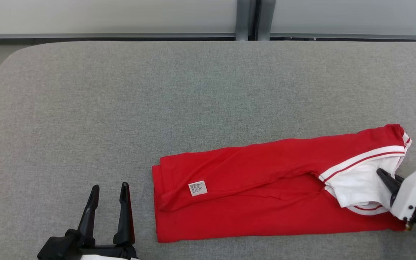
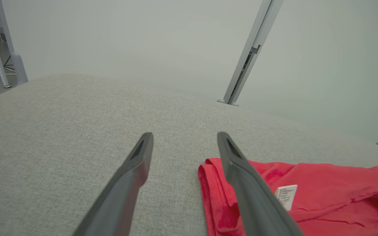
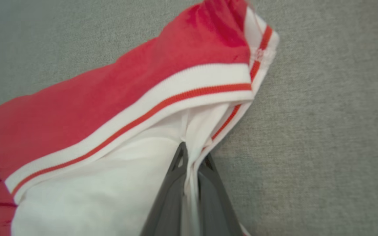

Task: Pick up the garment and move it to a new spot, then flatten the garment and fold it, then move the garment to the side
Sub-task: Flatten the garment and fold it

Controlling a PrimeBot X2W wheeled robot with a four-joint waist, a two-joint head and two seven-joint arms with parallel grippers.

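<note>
Red polo shirt lies on the grey fabric-covered desk, right of centre and toward the near edge. It is already folded lengthwise into a long band, upper half laid over lower. Care label faces up near the hem end on the left. White collar with red-striped trim is at the right end, on top of the red.

Right pincer is pressed together, pinching a thin ridge of white collar fabric. The cloth bunches up into the jaws in the right wrist view. The grip is likely at the collar end because that is the free end to pull on to drag the band sideways. Judgement: lengthwise fold done, side move under way.

Left pincer is spread wide, holding nothing, low over bare desk just left of the hem end and apart from the cloth. Probably parked to keep clear of the cloth.

Risk: can't tell if the red layers beneath the collar are caught, so the collar may lift alone and skew the band.
</note>
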